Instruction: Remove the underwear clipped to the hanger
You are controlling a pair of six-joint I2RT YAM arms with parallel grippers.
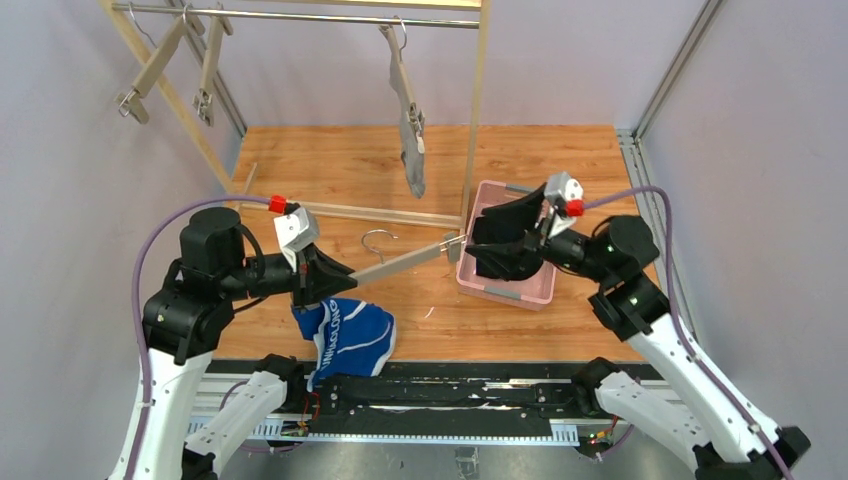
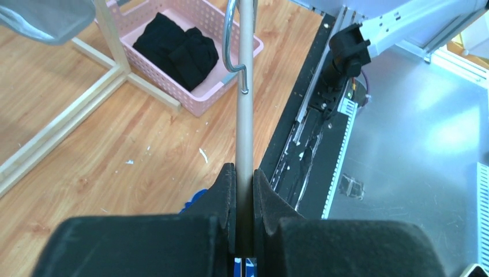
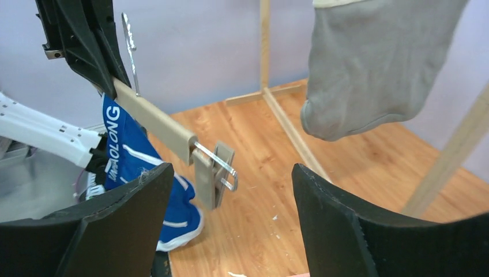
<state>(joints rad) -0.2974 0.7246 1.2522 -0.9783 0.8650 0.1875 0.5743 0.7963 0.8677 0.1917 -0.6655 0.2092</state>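
My left gripper point(image 1: 335, 270) point(image 2: 243, 173) is shut on the bar of a wooden clip hanger point(image 1: 410, 258) point(image 2: 246, 86), held level above the table. The blue briefs point(image 1: 345, 335) point(image 3: 124, 156) with white lettering hang from the hanger's left end, clipped there. The hanger's right clip point(image 3: 214, 179) is empty. My right gripper point(image 1: 500, 245) point(image 3: 230, 167) is open and empty above the pink basket point(image 1: 500, 292) point(image 2: 213, 95), just short of that clip. The black briefs point(image 2: 173, 49) lie in the basket. The grey briefs point(image 1: 410, 140) point(image 3: 369, 63) hang clipped to a hanger on the rack's rail.
A wooden rack point(image 1: 475, 110) stands at the back, its base bar running across the table. Two empty clip hangers point(image 1: 150, 70) hang at its left end. A black metal rail point(image 1: 440, 395) runs along the near table edge.
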